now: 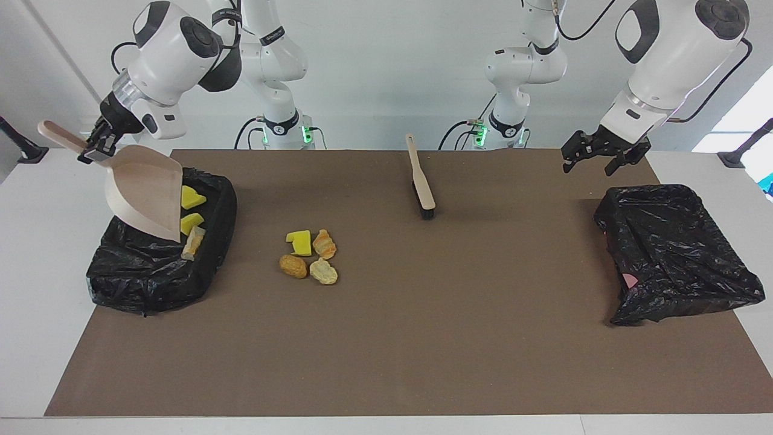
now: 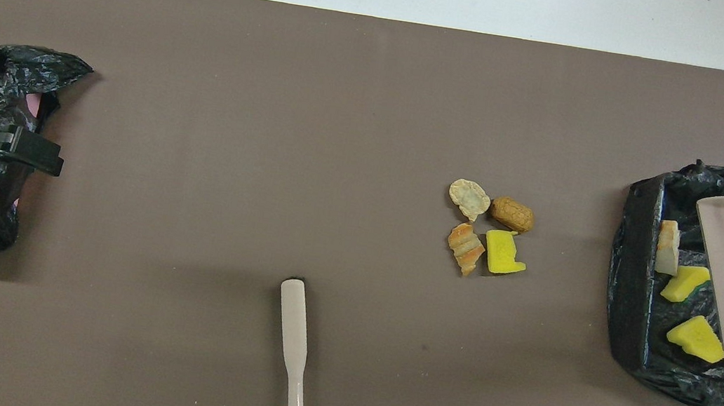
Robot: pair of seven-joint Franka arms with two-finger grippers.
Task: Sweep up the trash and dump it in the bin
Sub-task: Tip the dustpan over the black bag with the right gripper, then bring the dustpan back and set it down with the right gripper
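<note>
My right gripper is shut on the handle of the beige dustpan, which is tilted mouth-down over the black-lined bin at the right arm's end. Two yellow foam chunks and a tan lump lie in that bin, also seen in the overhead view. Several more trash pieces lie together on the mat: a yellow chunk, a croissant-like lump, a brown lump and a pale lump. My left gripper is open and empty, up over the mat by the other bin.
A wooden brush lies on the brown mat near the robots, mid-table, its handle toward them. A second black-lined bin stands at the left arm's end of the table.
</note>
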